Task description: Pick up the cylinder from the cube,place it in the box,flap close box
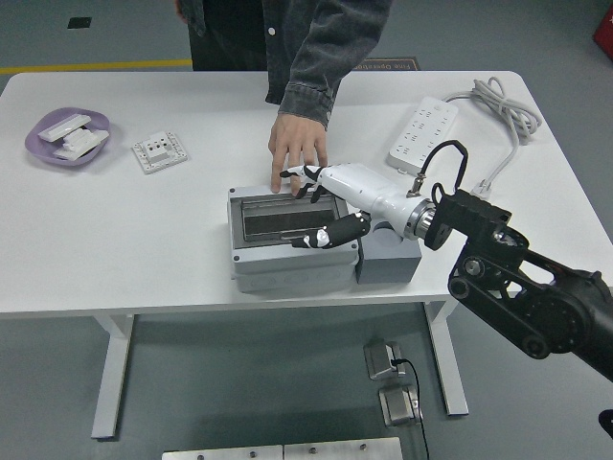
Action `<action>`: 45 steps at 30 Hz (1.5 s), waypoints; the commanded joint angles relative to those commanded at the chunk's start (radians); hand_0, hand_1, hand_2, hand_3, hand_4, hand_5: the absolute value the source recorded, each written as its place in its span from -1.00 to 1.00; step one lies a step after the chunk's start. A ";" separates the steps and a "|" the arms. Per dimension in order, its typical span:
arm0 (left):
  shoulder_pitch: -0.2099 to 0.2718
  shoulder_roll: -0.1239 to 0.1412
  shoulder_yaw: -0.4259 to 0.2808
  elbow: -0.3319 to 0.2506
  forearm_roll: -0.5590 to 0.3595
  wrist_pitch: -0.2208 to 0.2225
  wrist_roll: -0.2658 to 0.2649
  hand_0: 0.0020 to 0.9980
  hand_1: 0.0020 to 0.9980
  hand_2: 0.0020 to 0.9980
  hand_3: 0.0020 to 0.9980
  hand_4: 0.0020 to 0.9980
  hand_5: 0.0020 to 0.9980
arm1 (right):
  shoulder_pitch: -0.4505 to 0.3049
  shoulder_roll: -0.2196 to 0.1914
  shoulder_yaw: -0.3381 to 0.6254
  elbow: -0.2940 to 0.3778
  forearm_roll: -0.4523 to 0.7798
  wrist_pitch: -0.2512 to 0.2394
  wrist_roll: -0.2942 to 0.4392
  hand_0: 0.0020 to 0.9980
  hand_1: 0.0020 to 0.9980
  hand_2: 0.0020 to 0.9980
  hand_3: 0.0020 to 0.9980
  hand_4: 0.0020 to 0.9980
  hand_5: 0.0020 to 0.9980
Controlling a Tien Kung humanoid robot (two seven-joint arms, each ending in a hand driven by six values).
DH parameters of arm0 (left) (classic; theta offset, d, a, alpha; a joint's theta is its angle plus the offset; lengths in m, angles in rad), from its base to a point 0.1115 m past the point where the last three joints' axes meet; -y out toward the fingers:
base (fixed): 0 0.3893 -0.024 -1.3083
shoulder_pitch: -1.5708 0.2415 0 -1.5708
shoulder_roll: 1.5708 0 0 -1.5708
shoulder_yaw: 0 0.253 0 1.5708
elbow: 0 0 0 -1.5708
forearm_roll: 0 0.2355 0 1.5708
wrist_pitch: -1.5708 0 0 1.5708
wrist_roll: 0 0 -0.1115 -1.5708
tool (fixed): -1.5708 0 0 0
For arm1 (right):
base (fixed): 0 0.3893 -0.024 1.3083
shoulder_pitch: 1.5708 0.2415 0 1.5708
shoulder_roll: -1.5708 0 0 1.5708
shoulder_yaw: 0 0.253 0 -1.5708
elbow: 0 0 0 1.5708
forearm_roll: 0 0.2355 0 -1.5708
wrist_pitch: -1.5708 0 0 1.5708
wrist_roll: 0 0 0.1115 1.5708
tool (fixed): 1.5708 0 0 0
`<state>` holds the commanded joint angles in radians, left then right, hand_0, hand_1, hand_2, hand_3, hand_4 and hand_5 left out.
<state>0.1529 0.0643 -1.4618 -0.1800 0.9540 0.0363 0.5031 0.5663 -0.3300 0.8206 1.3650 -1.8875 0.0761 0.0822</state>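
Box (290, 240) near surface's (144, 240) front edge, flap down, long axis left-right. Right hand (321, 203) over its right end, fingers (295, 174) loosely spread, grasping nothing. Cylinder unseen, presumably inside. Cube (388, 261) touching box's right side.

grey box (287, 259), white hand (330, 196), purple dish (43, 144)

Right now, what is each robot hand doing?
Right hand: open, fingers spread over the grey box, holding nothing.
Left hand: not in view.
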 joint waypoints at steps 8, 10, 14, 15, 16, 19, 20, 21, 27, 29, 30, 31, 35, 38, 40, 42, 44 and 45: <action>0.004 -0.002 0.001 0.000 -0.003 0.000 -0.001 0.79 0.60 0.72 0.86 0.83 0.49 | -0.104 0.011 0.189 0.099 -0.029 0.012 -0.021 0.17 0.10 0.35 0.85 0.90 -0.07; 0.004 -0.003 0.001 0.000 -0.002 0.000 -0.001 0.79 0.60 0.72 0.86 0.83 0.49 | -0.132 0.023 0.241 0.111 -0.028 0.008 -0.019 0.17 0.09 0.35 0.84 0.89 -0.06; 0.007 -0.005 0.002 0.000 -0.003 0.000 -0.001 0.79 0.60 0.72 0.86 0.83 0.49 | -0.193 0.049 0.349 0.125 -0.021 -0.005 -0.015 0.17 0.09 0.35 0.84 0.89 -0.06; 0.008 -0.005 0.002 0.000 -0.003 0.000 0.000 0.79 0.60 0.72 0.86 0.83 0.49 | -0.203 0.053 0.367 0.126 -0.019 -0.008 -0.014 0.17 0.09 0.35 0.84 0.89 -0.06; 0.009 -0.005 0.002 0.000 -0.003 0.001 0.001 0.79 0.59 0.72 0.86 0.83 0.49 | -0.215 0.058 0.393 0.128 -0.015 -0.011 -0.013 0.16 0.08 0.34 0.82 0.89 -0.05; 0.012 -0.005 0.002 0.000 -0.003 0.001 0.003 0.79 0.59 0.72 0.86 0.83 0.49 | -0.248 0.065 0.461 0.130 0.003 -0.019 -0.003 0.16 0.08 0.34 0.82 0.89 -0.05; 0.012 -0.005 0.001 0.000 -0.002 0.001 0.003 0.79 0.59 0.72 0.86 0.83 0.49 | -0.257 0.066 0.479 0.131 0.010 -0.023 0.000 0.16 0.08 0.34 0.82 0.89 -0.05; 0.013 -0.004 0.001 0.000 -0.003 0.002 0.004 0.79 0.59 0.72 0.86 0.83 0.49 | -0.268 0.069 0.496 0.132 0.020 -0.027 0.006 0.16 0.08 0.34 0.82 0.89 -0.05; 0.014 0.000 0.001 0.000 -0.002 0.003 0.007 0.79 0.59 0.72 0.86 0.83 0.48 | -0.333 0.089 0.574 0.126 0.130 -0.067 0.064 0.16 0.07 0.33 0.79 0.89 -0.03; 0.015 0.001 0.002 0.000 -0.003 0.004 0.008 0.79 0.59 0.72 0.86 0.83 0.48 | -0.353 0.094 0.589 0.118 0.174 -0.077 0.084 0.23 0.11 0.34 0.78 0.89 -0.02; 0.015 0.002 0.002 0.000 -0.003 0.005 0.008 0.79 0.59 0.72 0.86 0.83 0.48 | -0.365 0.095 0.596 0.112 0.200 -0.081 0.095 0.23 0.11 0.34 0.78 0.89 -0.02; 0.015 0.003 0.002 0.000 -0.003 0.005 0.009 0.79 0.59 0.72 0.86 0.83 0.48 | -0.375 0.097 0.601 0.107 0.223 -0.084 0.104 0.23 0.11 0.34 0.78 0.89 -0.02; 0.014 0.008 -0.003 0.000 0.001 0.006 0.010 0.79 0.60 0.72 0.86 0.83 0.49 | -0.420 0.100 0.620 0.088 0.331 -0.082 0.136 0.33 0.27 0.38 0.74 0.90 0.00; 0.013 0.013 -0.007 0.000 0.003 0.007 0.009 0.79 0.60 0.72 0.86 0.83 0.49 | -0.448 0.106 0.636 0.079 0.401 -0.075 0.147 0.33 0.27 0.38 0.74 0.90 0.00; 0.012 0.015 -0.009 0.000 0.005 0.007 0.009 0.79 0.60 0.72 0.86 0.83 0.48 | -0.467 0.112 0.648 0.074 0.447 -0.071 0.151 0.52 0.50 0.53 0.69 0.90 0.00; 0.011 0.016 -0.009 0.000 0.005 0.007 0.009 0.79 0.60 0.72 0.86 0.83 0.48 | -0.483 0.117 0.659 0.071 0.487 -0.069 0.155 0.52 0.50 0.53 0.69 0.90 0.00; 0.010 0.017 -0.008 0.000 0.005 0.006 0.009 0.79 0.60 0.72 0.86 0.83 0.48 | -0.497 0.122 0.669 0.069 0.519 -0.067 0.157 0.52 0.50 0.53 0.69 0.90 0.00; 0.010 0.017 -0.008 0.000 0.005 0.006 0.009 0.79 0.60 0.72 0.86 0.83 0.48 | -0.504 0.124 0.675 0.067 0.532 -0.066 0.158 0.52 0.50 0.53 0.69 0.90 0.00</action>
<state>0.1633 0.0817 -1.4694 -0.1800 0.9590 0.0423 0.5121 0.0621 -0.2062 1.4958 1.4324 -1.3554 0.0103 0.2397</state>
